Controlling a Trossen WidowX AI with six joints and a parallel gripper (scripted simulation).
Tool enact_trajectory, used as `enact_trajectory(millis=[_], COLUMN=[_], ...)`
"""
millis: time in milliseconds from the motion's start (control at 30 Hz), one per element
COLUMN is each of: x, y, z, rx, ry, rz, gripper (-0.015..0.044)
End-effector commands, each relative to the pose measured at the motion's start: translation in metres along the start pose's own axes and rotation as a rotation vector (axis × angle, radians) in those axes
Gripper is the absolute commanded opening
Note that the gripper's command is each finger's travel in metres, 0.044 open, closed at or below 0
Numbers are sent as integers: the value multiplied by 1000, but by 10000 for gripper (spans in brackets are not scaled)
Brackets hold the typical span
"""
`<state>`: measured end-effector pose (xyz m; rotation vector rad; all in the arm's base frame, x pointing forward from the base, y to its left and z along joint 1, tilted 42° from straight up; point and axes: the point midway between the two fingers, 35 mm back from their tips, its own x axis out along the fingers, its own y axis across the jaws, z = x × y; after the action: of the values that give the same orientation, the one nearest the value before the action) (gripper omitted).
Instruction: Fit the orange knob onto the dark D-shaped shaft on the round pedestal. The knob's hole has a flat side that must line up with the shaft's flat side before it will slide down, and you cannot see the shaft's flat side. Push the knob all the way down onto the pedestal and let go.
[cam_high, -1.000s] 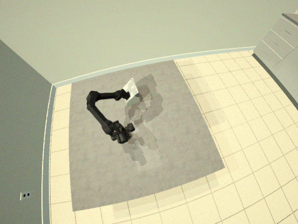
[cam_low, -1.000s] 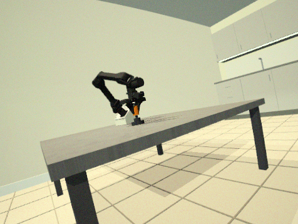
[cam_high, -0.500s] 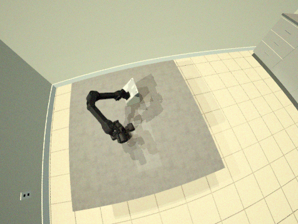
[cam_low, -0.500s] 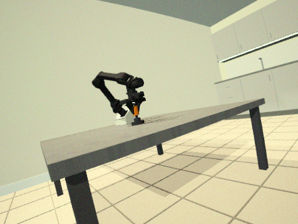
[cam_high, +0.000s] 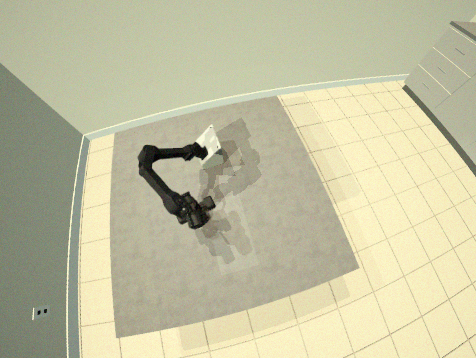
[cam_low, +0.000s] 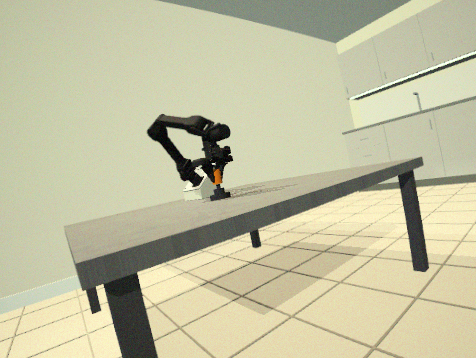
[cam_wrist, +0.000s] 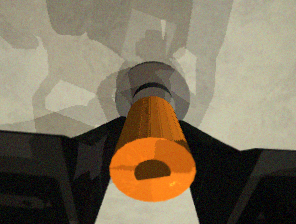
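The orange knob (cam_low: 218, 177) (cam_wrist: 152, 189) is upright between the fingers of my gripper (cam_low: 218, 172) (cam_wrist: 151, 123), which is shut on it. The D-shaped hole (cam_wrist: 152, 170) in its near end has its flat side toward the bottom of the wrist view, slightly tilted. The dark round pedestal (cam_low: 220, 196) (cam_wrist: 123, 95) is below the knob. In the exterior view a short dark stem shows between the knob's lower end and the pedestal's wide base. Whether the shaft's tip is inside the knob cannot be told. The shaft's flat side is hidden. In the top view the arm hides knob and pedestal.
The arm's white base block (cam_high: 211, 140) (cam_low: 196, 192) stands behind the pedestal on the grey table (cam_high: 290, 240) (cam_low: 130, 232). Shadows of the arm fall across the table and the pedestal. A wall is behind the table, and kitchen cabinets stand beyond it at the right.
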<state>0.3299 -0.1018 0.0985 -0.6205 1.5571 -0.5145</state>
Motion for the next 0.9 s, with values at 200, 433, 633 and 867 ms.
enact_trajectory(millis=[200, 433, 633, 867], x=[-2, -1, 1, 2], y=[-3, -2, -1, -1], z=[3, 1, 0, 0], rx=[6, 6, 6, 6], ry=[-5, -5, -5, -5], rz=[-2, -2, -2, -2], gripper=[0, 0, 0, 0])
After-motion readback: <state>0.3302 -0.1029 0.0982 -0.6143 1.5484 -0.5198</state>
